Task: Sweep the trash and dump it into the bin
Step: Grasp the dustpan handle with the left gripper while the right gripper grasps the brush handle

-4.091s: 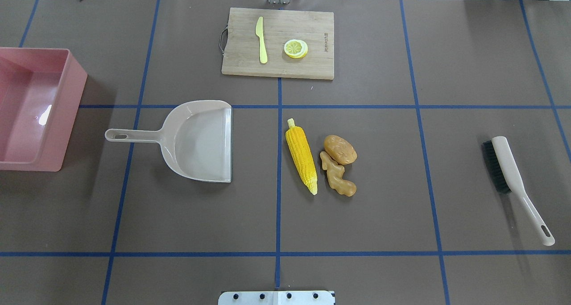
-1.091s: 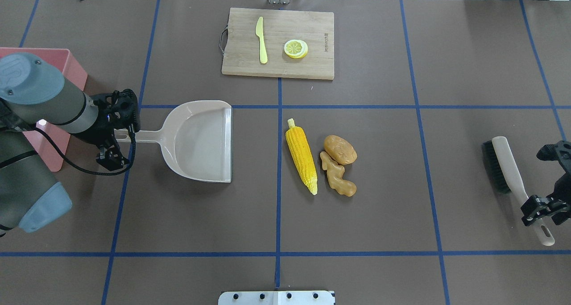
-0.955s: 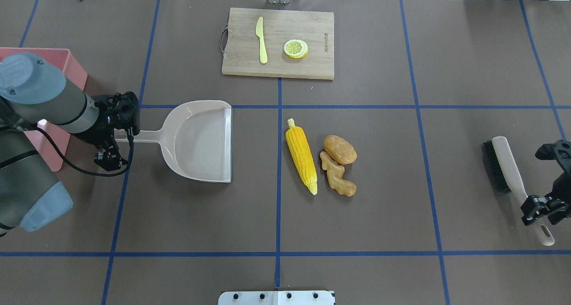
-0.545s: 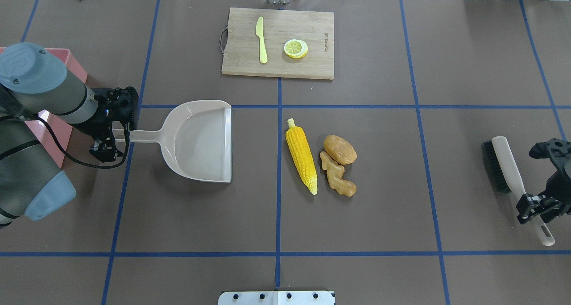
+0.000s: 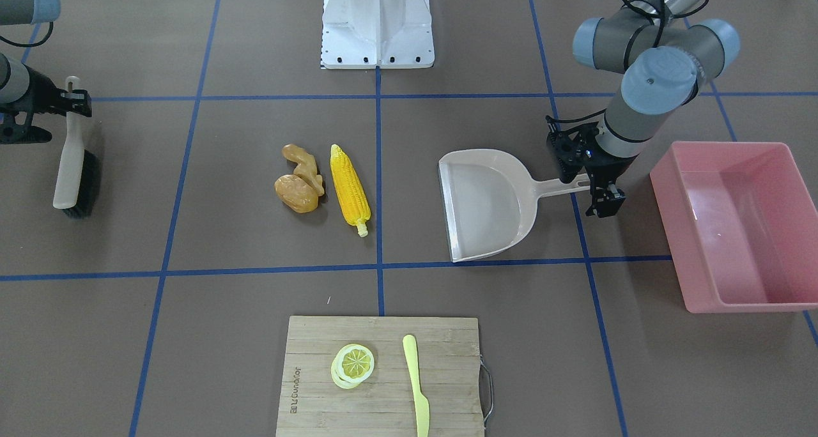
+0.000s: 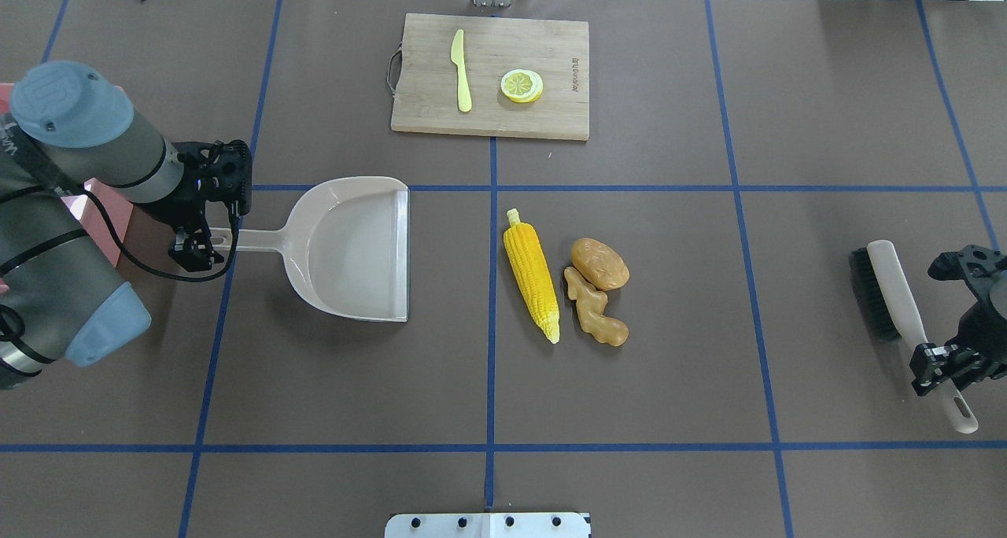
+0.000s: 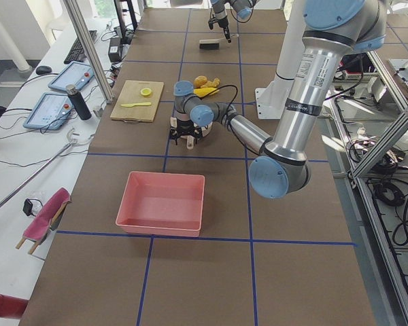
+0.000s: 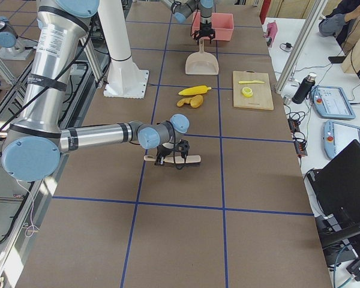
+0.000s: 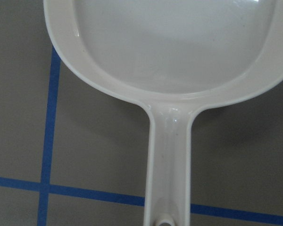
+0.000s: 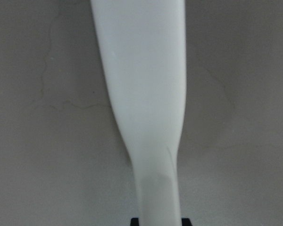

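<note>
Trash mid-table: corn cob (image 6: 533,274), potato lump (image 6: 599,263) and ginger piece (image 6: 595,315) touching, just beside corn. All three between arms, well apart from both.

Left gripper (image 6: 211,243) at handle end of dustpan (image 6: 354,247), pan mouth facing corn. Open above it, not gripping.

Bin (image 5: 744,304) near left gripper, at table end.

Right gripper (image 6: 940,363) astride handle of brush (image 6: 893,286), dark tips close on both sides. Clamped or not, cannot tell.

Brown table (image 6: 669,381), blue tape grid. Cutting board (image 6: 543,121) at far edge with knife (image 6: 460,70) and lemon slice (image 6: 521,85). Side bench with tablets.
</note>
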